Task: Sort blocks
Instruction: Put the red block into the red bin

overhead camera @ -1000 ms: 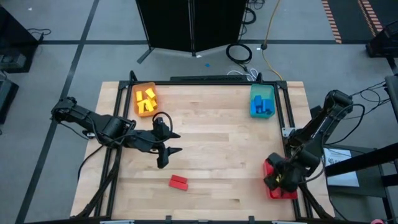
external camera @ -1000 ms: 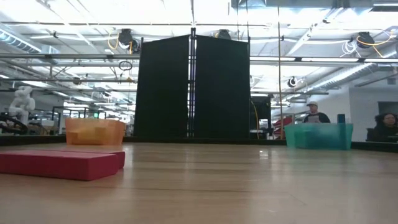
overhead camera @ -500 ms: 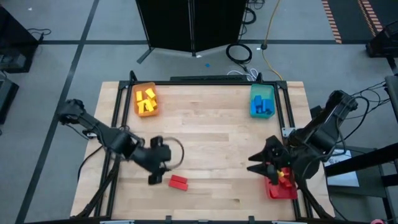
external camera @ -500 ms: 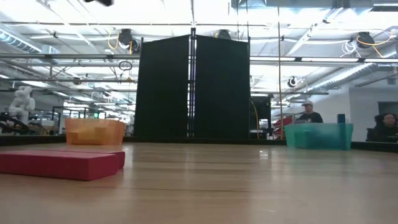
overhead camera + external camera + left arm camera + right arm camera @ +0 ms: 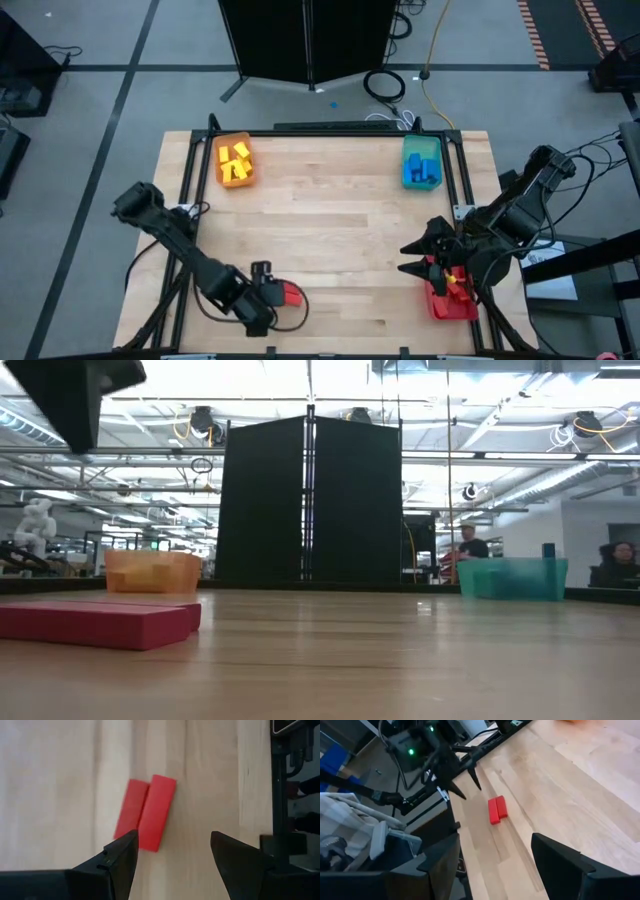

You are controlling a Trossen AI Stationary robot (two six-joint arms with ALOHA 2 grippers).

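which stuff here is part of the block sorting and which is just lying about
Part of the job:
- two red blocks side by side on the table
- yellow blocks in the orange tray
- blue blocks in the teal tray
- red tray
- left claw, open
- right claw, open

Lying about:
- black screen
- coiled cable

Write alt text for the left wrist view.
Two red blocks lie side by side, touching, on the pale wooden table, just ahead of the left gripper, whose two dark fingers stand open and empty. Dark frame parts run along the table's edge.
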